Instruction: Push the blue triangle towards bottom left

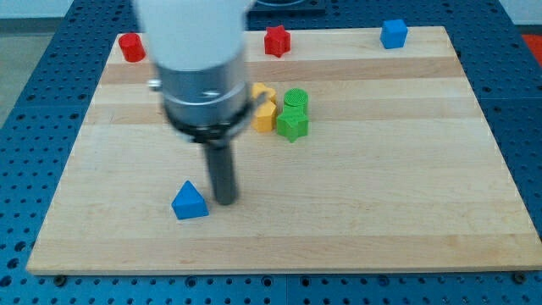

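The blue triangle (190,202) lies on the wooden board (381,195) toward the view's bottom left. My tip (225,201) rests on the board just to the right of the blue triangle, a small gap away or barely touching; I cannot tell which. The rod rises from it into the large grey and white arm body (200,68) that hides part of the board's upper left.
A red block (131,47) sits at the top left, a red star-like block (277,41) at top centre, a blue cube (393,33) at top right. Two yellow blocks (264,112) and two green blocks (294,114) cluster near the centre.
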